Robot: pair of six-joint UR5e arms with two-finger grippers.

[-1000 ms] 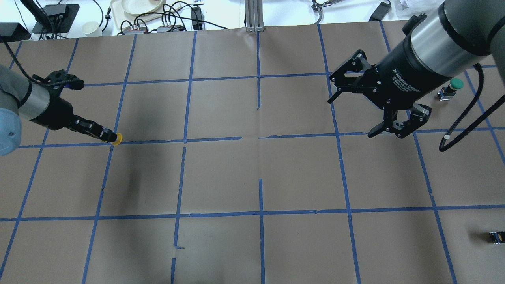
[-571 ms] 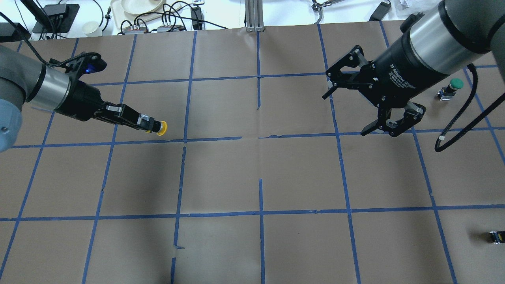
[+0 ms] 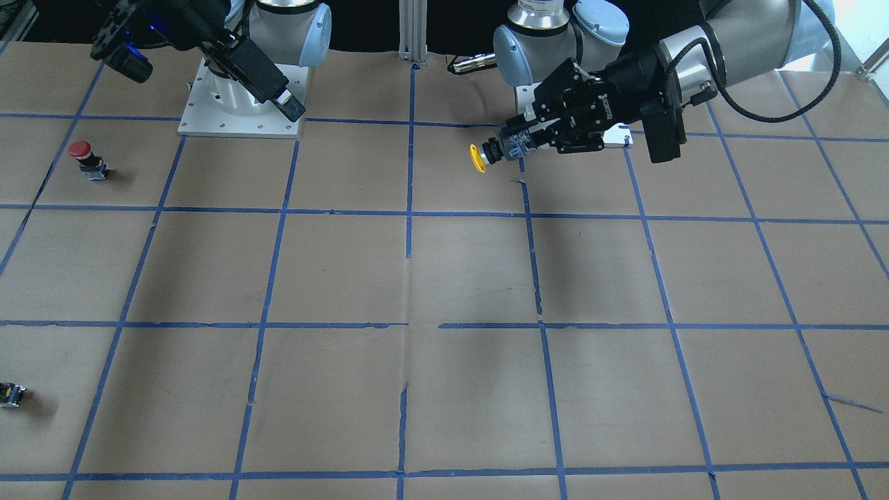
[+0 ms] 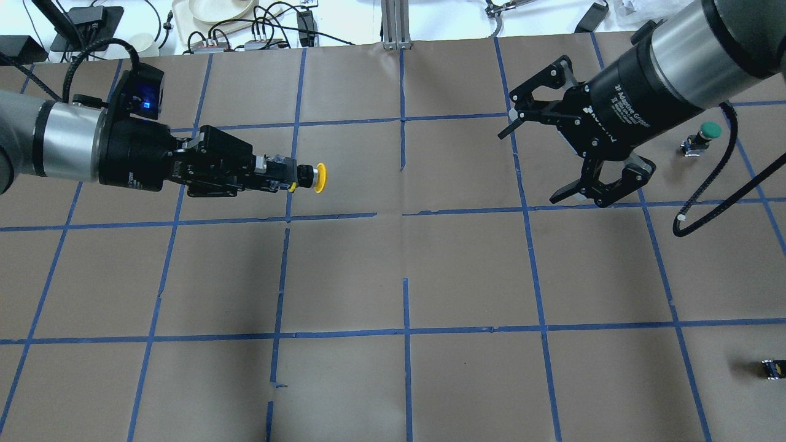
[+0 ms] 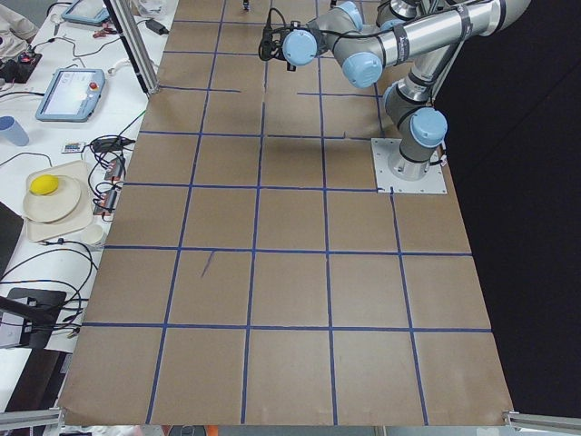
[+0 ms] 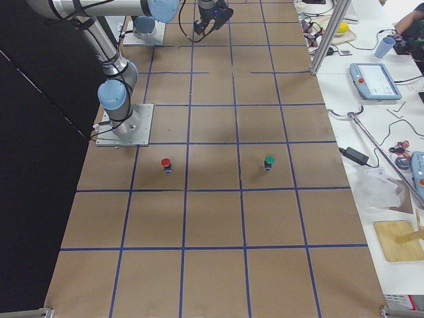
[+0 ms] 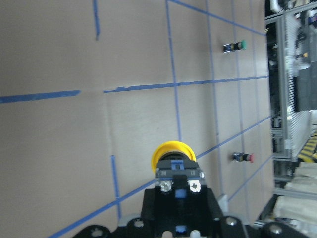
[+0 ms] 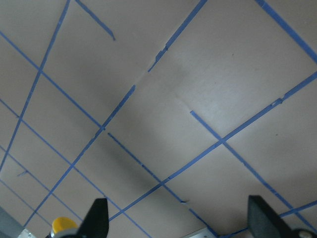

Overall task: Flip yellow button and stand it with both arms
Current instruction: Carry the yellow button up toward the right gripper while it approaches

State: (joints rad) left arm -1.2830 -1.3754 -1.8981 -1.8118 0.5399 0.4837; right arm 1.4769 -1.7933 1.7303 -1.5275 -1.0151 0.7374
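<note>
- Left arm [image 4: 67, 150]: reaches in from left edge, wrist tilted partly downward, pointing toward counter [image 4: 393, 276] centre.
- Left fingers [image 4: 242, 164]: pinching yellow button [image 4: 307, 176] by switch body.
- Yellow button: held sideways, raised off counter, left of centre; cap faces right arm [image 4: 681, 55].
- Right fingers [image 4: 577, 187]: spread wide, holding nothing, aimed mostly down at counter, well apart from yellow button.
- Green button [image 4: 706, 136]: on counter, upright, far right, beside right arm.
- Small black block [image 4: 771, 368]: on counter, near right edge.
</note>
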